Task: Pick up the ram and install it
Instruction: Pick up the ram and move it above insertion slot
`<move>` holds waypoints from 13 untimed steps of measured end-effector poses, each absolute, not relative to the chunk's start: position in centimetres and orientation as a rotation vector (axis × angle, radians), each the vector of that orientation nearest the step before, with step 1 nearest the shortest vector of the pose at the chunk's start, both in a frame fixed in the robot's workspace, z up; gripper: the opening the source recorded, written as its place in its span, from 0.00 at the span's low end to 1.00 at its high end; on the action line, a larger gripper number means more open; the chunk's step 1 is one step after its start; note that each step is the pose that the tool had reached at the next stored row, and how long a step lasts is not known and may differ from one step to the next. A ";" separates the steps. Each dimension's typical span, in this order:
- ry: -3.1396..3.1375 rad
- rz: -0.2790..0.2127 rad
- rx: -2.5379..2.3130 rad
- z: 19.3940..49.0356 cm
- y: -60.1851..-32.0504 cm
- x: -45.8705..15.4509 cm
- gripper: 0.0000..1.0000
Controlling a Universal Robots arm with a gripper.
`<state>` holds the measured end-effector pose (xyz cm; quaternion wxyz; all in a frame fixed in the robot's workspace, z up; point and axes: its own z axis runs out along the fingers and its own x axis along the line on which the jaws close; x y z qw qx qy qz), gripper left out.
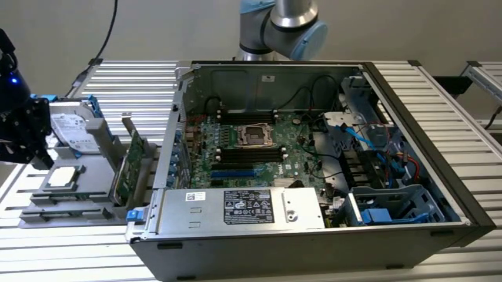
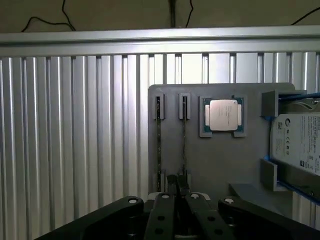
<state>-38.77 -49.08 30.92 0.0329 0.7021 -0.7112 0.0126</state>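
Observation:
The ram [image 2: 184, 142] stands edge-on in a slot of the grey holder [image 2: 215, 165], nearer the CPU; in the exterior view it is the low green stick [image 1: 121, 178]. A second ram stick stands in the neighbouring slot. My gripper [image 2: 178, 188] hangs above the holder's near end, in line with the ram's edge. Its fingers are pressed together and I see nothing between them. In the exterior view the gripper [image 1: 27, 150] is the black body at the exterior view's far left.
A CPU [image 2: 223, 115] and a silver hard drive with blue rails [image 2: 300, 142] share the holder. The open computer case [image 1: 408, 141] with its motherboard [image 1: 251, 150] and black memory slots [image 1: 249, 155] fills the middle of the ribbed aluminium table [image 1: 133, 82].

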 end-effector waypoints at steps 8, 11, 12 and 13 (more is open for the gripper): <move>-2.190 0.037 2.162 30.3 -50.1 -39.0 0.36; -2.190 0.037 2.162 29.7 -50.8 -39.0 0.36; -2.190 0.037 2.162 29.5 -51.0 -39.0 0.36; -2.190 0.036 2.162 29.4 -51.1 -39.0 0.36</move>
